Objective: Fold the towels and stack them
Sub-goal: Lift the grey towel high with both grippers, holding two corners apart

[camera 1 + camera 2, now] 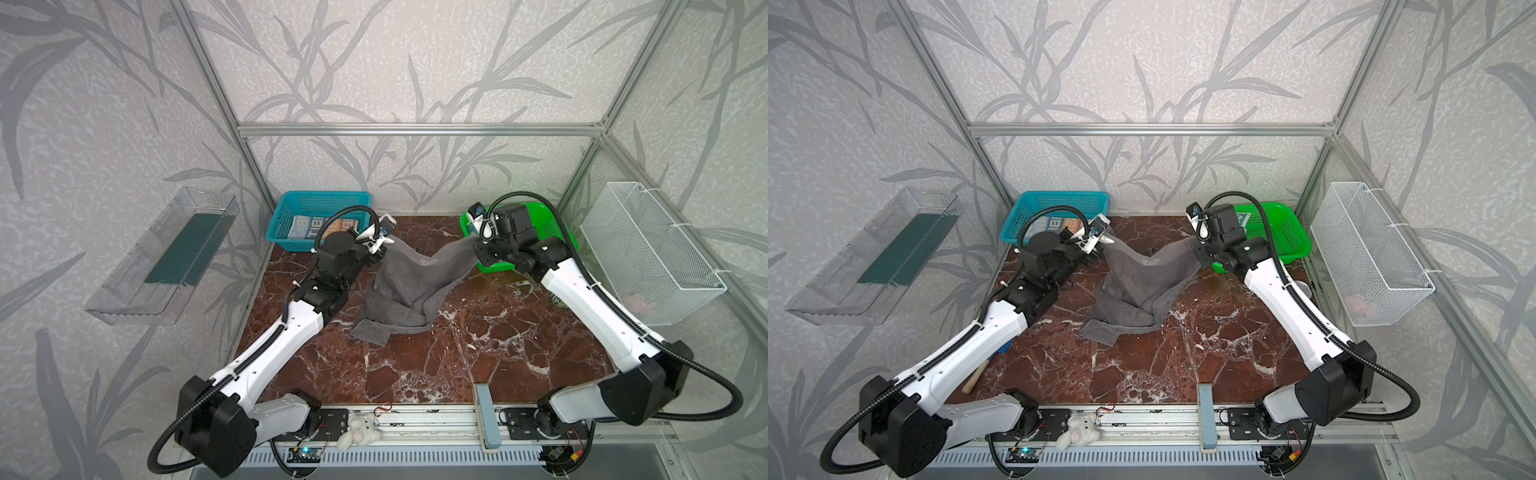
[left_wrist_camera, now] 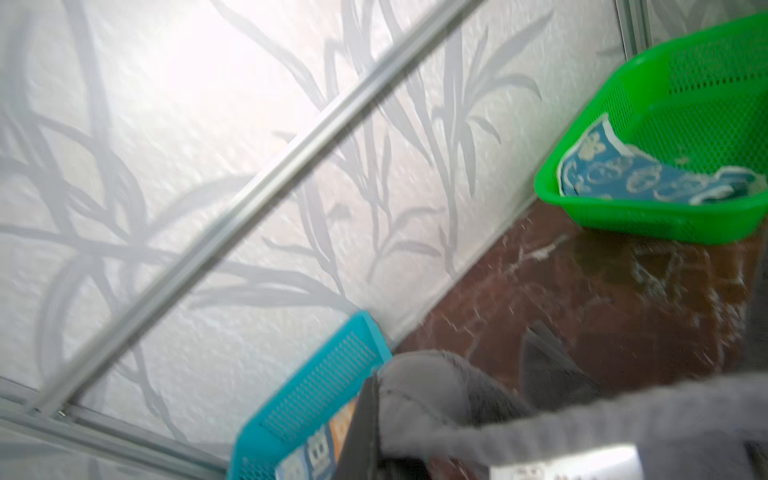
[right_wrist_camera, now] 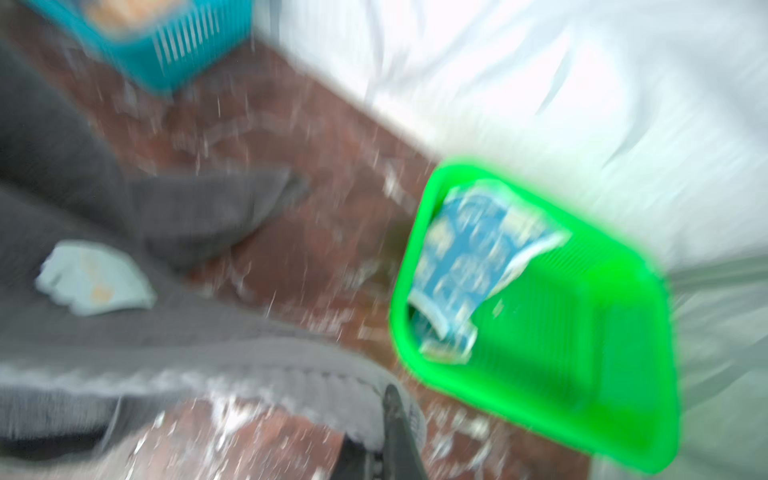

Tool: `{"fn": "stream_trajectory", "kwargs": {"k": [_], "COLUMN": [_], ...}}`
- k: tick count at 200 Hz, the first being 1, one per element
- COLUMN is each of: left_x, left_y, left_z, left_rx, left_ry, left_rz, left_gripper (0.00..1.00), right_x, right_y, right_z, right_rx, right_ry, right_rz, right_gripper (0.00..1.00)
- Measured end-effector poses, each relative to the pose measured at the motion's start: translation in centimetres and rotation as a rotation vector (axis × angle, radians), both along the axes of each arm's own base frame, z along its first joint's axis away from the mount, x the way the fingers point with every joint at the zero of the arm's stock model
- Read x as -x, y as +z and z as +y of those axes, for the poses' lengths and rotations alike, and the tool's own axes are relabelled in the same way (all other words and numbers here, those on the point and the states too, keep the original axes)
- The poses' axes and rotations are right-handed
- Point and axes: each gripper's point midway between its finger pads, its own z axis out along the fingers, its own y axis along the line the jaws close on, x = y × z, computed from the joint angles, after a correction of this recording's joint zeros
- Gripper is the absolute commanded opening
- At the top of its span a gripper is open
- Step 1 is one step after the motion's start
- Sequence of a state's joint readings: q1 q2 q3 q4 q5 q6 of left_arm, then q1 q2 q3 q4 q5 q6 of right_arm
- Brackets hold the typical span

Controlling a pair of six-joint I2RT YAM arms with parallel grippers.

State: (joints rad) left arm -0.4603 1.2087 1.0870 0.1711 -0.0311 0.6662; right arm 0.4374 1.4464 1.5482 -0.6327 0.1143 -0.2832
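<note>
**top views.** grey towel (image 1: 409,286) hung between the two tools, both upper corners lifted, middle sagging in a v, lower part crumpled on the desk (image 1: 498,340). left tool (image 1: 384,245) clamped on the left corner, just beside the blue basket (image 1: 286,208). right tool (image 1: 473,241) clamped on the right corner, in front of the green basket (image 1: 552,224). lettered towel (image 1: 309,227) lies flat inside the blue basket. teal towel (image 1: 1241,218) sits in the green basket, mostly hidden behind the right arm. white plush toy (image 1: 359,432) lies on the front rail, off the desk.

**left wrist view.** left tool (image 2: 374,415) pinched narrow on a bunched grey towel (image 2: 582,428) corner. teal towel (image 2: 648,183) slumps against the near wall of the green basket (image 2: 623,216). an edge of the lettered towel (image 2: 316,453) shows in the blue basket (image 2: 316,382).

**right wrist view.** blurred. right tool (image 3: 395,419) gripping the grey towel (image 3: 166,340) hem. a pale crest (image 3: 91,278) shows on the cloth. teal towel (image 3: 465,257) lies rumpled in the green basket (image 3: 582,374).
</note>
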Motion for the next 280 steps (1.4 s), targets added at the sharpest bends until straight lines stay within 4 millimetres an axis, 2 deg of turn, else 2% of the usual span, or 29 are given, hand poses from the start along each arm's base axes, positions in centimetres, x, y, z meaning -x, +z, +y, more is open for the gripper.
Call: {"fn": "stream_trajectory", "kwargs": {"k": [24, 46, 95, 126, 154, 213, 232, 245, 259, 271, 280], "left_x": [0.7, 1.9, 5.3, 8.7, 11.6, 17.4, 18.7, 19.0, 17.9, 16.5, 14.6], "left_y": [8.1, 14.0, 22.9, 27.8, 30.2, 31.6, 32.0, 32.2, 32.0, 31.8, 31.5], "left_z": [-0.2, -0.2, 0.1, 0.7, 1.2, 1.6, 1.8, 1.9, 1.6, 1.3, 1.0], "left_rx": [-0.014, -0.029, -0.062, -0.056, -0.048, -0.020, -0.004, 0.002, -0.005, -0.022, -0.047], "left_ry": [-0.031, -0.049, -0.085, -0.113, -0.148, -0.272, -0.293, -0.295, -0.282, -0.250, -0.215], "left_rz": [-0.165, -0.297, -0.516, -0.643, -0.722, -0.813, -0.839, -0.852, -0.844, -0.840, -0.835], "left_gripper": [0.00, 0.00, 0.00, 0.00, 0.00, 0.00, 0.00, 0.00, 0.00, 0.00, 0.00], "right_x": [-0.5, 0.3, 3.3, 5.7, 7.6, 12.6, 13.5, 13.1, 12.1, 10.1, 7.6], "right_y": [8.8, 15.0, 23.7, 28.1, 30.2, 31.8, 32.3, 32.1, 32.1, 32.1, 31.7], "right_z": [0.1, -0.3, -1.7, -2.4, -2.7, -3.2, -3.4, -3.2, -3.1, -3.1, -3.1], "right_rx": [-0.016, -0.036, -0.062, -0.083, -0.105, -0.143, -0.151, -0.150, -0.149, -0.151, -0.157], "right_ry": [0.056, 0.085, 0.105, 0.119, 0.141, 0.221, 0.234, 0.237, 0.229, 0.208, 0.187], "right_rz": [-0.211, -0.360, -0.566, -0.675, -0.720, -0.754, -0.770, -0.765, -0.758, -0.744, -0.722], "right_gripper": [0.00, 0.00, 0.00, 0.00, 0.00, 0.00, 0.00, 0.00, 0.00, 0.00, 0.00]}}
